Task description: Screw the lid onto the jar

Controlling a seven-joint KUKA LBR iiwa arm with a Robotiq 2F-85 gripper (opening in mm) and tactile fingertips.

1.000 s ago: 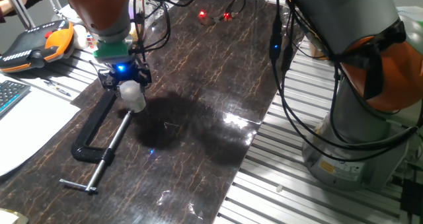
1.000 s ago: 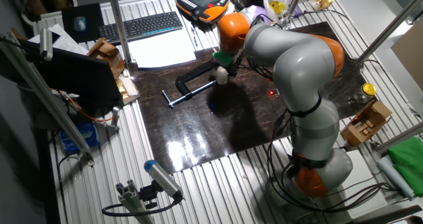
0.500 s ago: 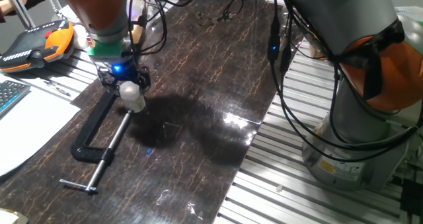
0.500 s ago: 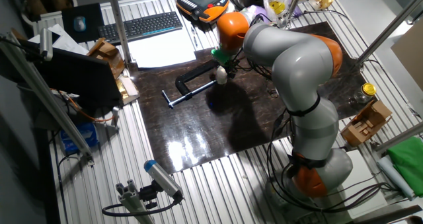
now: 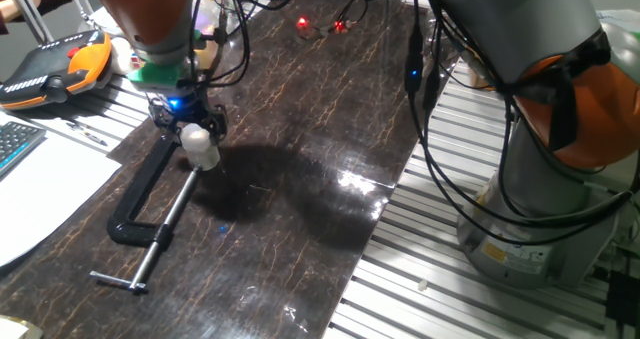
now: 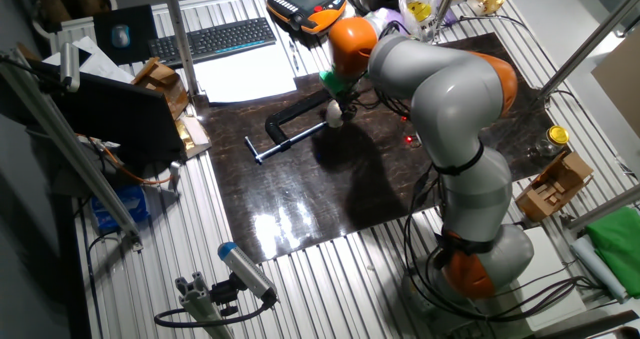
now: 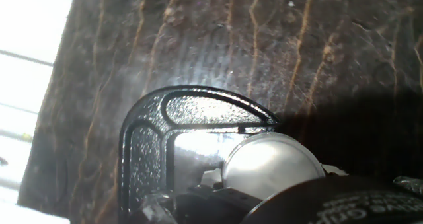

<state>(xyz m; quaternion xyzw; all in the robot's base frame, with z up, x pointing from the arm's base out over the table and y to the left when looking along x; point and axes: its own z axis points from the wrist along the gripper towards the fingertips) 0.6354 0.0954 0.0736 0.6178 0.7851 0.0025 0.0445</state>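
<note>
The jar (image 5: 203,155) is a small whitish cylinder standing on the dark mat, touching the screw rod of a black C-clamp (image 5: 140,209). The whitish lid (image 5: 194,134) sits on top of it. My gripper (image 5: 190,127) is straight above, its fingers closed around the lid. In the other fixed view the gripper (image 6: 336,107) stands over the jar (image 6: 334,117). In the hand view the lid's round pale top (image 7: 271,164) shows just beyond the dark fingers, beside the clamp's frame (image 7: 145,145).
An orange teach pendant (image 5: 50,69) and white paper (image 5: 40,179) lie left of the mat. A keyboard (image 6: 215,39) is behind it. A glass jar with a gold lid (image 6: 556,139) stands at the far right. The arm's base (image 5: 540,179) stands beside the mat's right edge.
The hand has turned slightly over the jar. The jar and the clamp have stayed in place.
</note>
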